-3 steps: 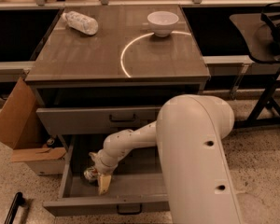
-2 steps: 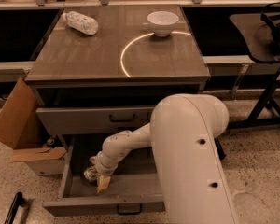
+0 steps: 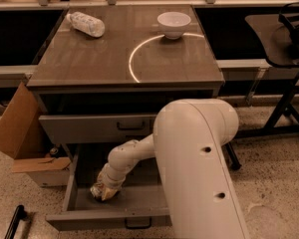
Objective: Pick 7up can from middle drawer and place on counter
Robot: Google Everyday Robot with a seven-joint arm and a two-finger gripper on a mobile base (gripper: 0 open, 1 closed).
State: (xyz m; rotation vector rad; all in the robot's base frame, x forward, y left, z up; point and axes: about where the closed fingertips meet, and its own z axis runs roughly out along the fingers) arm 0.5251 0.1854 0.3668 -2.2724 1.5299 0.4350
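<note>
The gripper (image 3: 108, 184) is at the can (image 3: 98, 193), left in the drawer (image 3: 139, 199); whether it grips cannot be told. Clamp squarely, then lift straight.

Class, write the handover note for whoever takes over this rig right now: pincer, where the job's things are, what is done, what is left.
Pincer: down inside the open middle drawer, at its left side, right at the 7up can. Grip unconfirmed.
7up can: on the drawer floor, not yet lifted.
Counter: holds a plastic bottle at the back left and a white bowl at the back right; the front is bare.
Done: drawer open, arm reached in.
Left: secure the can, lift it out, set it on the counter.
</note>
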